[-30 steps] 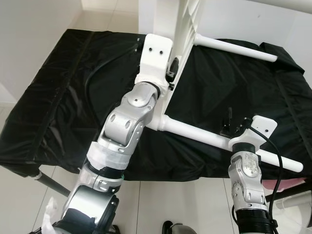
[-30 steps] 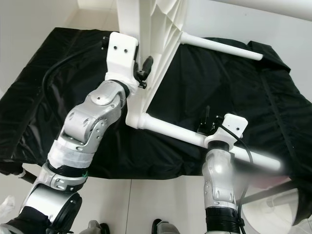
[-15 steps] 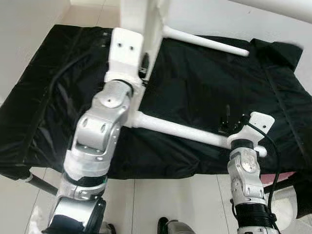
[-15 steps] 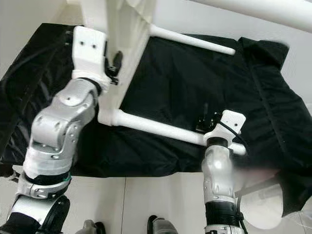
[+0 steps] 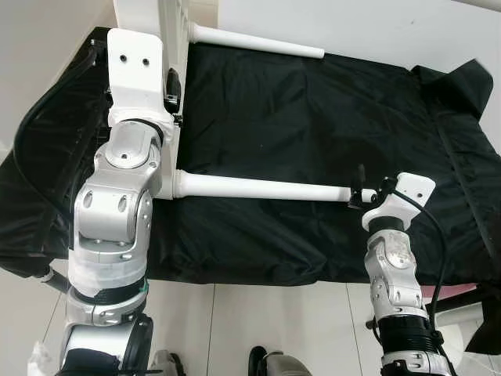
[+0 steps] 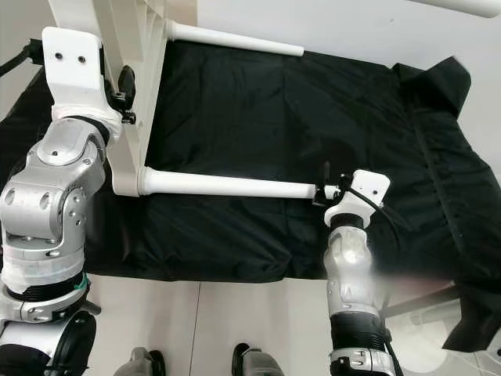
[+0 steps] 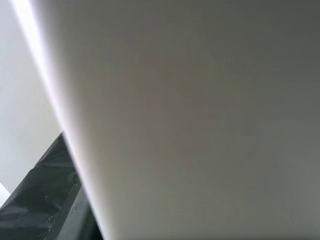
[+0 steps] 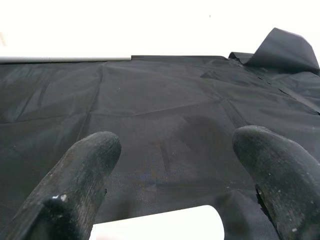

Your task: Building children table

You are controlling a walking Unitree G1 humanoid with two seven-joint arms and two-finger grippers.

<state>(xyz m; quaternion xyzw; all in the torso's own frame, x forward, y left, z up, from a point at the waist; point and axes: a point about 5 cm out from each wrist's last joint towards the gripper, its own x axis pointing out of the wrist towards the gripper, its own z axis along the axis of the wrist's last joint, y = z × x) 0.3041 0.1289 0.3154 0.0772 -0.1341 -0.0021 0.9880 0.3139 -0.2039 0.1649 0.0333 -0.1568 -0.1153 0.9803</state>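
The white table top (image 5: 167, 168) stands on edge at the left of a black cloth (image 5: 313, 117). My left gripper (image 5: 171, 84) is shut on its edge, and its top face sits close in the left wrist view. Two white round legs stick out from it to the right: a lower leg (image 5: 258, 188) and an upper leg (image 5: 258, 41). My right gripper (image 5: 371, 180) is open at the lower leg's free end. In the right wrist view that leg end (image 8: 165, 222) lies between the spread fingers (image 8: 85, 170).
The black cloth covers a low, wide surface whose front edge (image 5: 258, 278) drops to white floor tiles (image 5: 235, 329). A white wall (image 5: 376, 27) rises behind it. A pink object (image 5: 463, 293) shows at the lower right beside a cloth fold.
My left arm has swung the table top to the left. The lower leg slid through my right gripper, so its end now sits at the fingers. The camera also shifted.
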